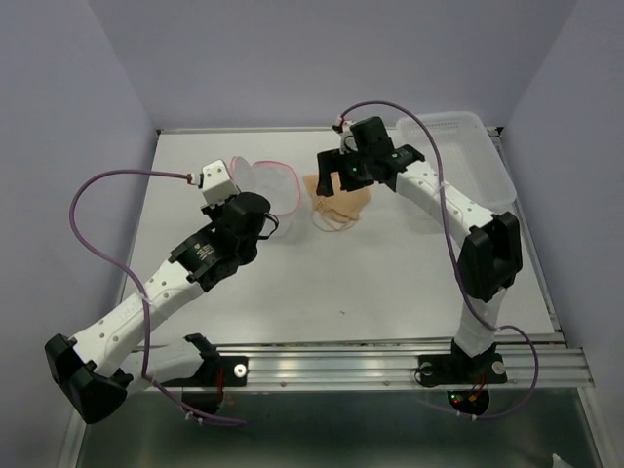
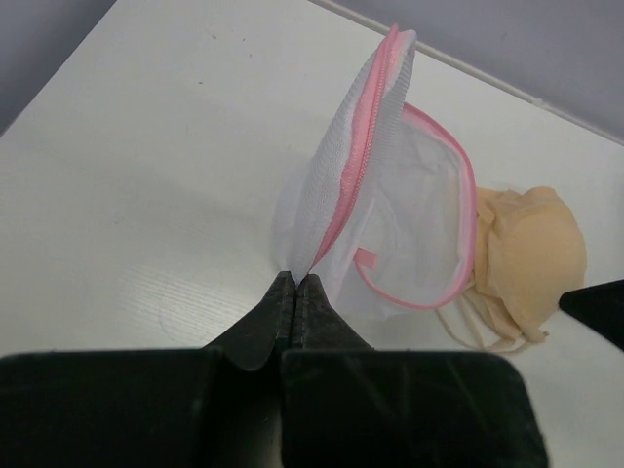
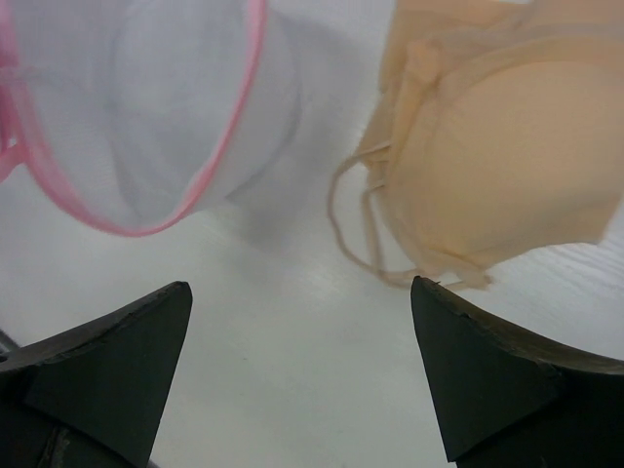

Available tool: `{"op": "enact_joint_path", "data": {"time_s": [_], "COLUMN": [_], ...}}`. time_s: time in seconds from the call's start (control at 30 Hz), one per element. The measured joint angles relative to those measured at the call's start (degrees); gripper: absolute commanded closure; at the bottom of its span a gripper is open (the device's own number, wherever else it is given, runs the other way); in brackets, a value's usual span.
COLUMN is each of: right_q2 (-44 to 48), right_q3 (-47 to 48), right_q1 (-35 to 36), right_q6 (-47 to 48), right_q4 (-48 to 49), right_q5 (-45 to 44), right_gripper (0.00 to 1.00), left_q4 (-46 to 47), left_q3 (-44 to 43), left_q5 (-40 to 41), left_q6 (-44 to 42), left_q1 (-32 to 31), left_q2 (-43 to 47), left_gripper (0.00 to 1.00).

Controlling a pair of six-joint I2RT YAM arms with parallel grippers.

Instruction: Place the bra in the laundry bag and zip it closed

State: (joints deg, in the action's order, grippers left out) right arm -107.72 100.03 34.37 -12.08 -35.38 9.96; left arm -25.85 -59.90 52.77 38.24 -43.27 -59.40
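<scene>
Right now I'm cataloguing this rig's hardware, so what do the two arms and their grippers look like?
Both the left arm and right arm have white link shells joined by bulky black joint housings. A thin purple cable loops along each. The left gripper and right gripper have matte black, wedge-shaped fingers tapering to points.

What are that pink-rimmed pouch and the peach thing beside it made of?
The laundry bag looks like fine white mesh fabric, matte and half see-through: the table shows dimly through its wall. Its rim is pink zipper tape, probably woven. The bra looks like soft, smooth peach textile, matte, with padded rounded cups and thin straps curling loose.
</scene>
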Motion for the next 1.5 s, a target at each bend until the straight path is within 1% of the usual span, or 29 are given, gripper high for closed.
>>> {"op": "enact_joint_path", "data": {"time_s": [0.07,0.17,0.27,0.4,0.67,0.87,0.97,1.2,1.33,1.37,1.4,1.43,1.47,1.5], "right_q2": [-0.8,-4.5,-8.4,-14.0,-22.2,-24.7,-25.4,-26.1,-27.7,-28.0,-28.0,-28.1,-28.3,-28.6], "right_q3": [0.1,1.9,3.0,5.8,13.4,13.5,13.5,12.3,12.6,12.7,12.7,12.7,12.7,12.6], "right_q1": [-3.9,-10.4,-13.9,-14.1,-15.4,-16.7,-16.7,-16.7,-16.8,-16.8,-16.8,-16.9,-16.9,-17.0], "right_q6": [1.5,4.3,8.0,12.0,15.5,18.1,18.5,17.9,16.5,16.2,16.2,16.0,15.7,15.5], "right_q4": [0.6,1.9,2.5,2.4,2.9,2.8,2.8,3.1,4.6,5.0,5.1,5.4,5.6,5.9], "right_q5": [1.3,3.1,2.9,2.9,3.9,5.4,6.1,11.1,12.9,13.2,13.3,13.6,14.1,14.7], "right_gripper": [0.00,0.00,0.00,0.00,0.00,0.00,0.02,0.07,0.13,0.17,0.33,0.43,0.60,0.65], "left_q4": [0.6,2.5,3.9,7.1,12.9,14.4,14.6,15.0,14.9,14.9,14.9,14.9,14.9,14.9], "left_q3": [0.4,1.8,2.9,4.5,7.2,7.5,7.6,7.8,7.8,7.8,7.8,7.8,7.8,7.8], "left_q5": [0.1,-0.1,-0.5,-1.4,-3.5,-4.6,-4.9,-5.7,-5.9,-6.1,-6.1,-6.1,-6.2,-6.2], "left_q6": [-1.2,-4.1,-6.7,-10.9,-17.6,-19.0,-19.3,-19.3,-19.3,-19.3,-19.3,-19.3,-19.3,-19.3], "left_q1": [0.0,0.0,0.0,0.0,0.2,0.2,0.2,0.2,0.2,0.2,0.2,0.2,0.2,0.2], "left_q2": [0.1,1.1,2.2,3.4,5.1,5.4,5.4,5.4,5.4,5.4,5.4,5.4,5.5,5.5], "left_gripper": [1.00,1.00,1.00,1.00,1.00,1.00,1.00,1.00,1.00,1.00,1.00,1.00,1.00,1.00]}}
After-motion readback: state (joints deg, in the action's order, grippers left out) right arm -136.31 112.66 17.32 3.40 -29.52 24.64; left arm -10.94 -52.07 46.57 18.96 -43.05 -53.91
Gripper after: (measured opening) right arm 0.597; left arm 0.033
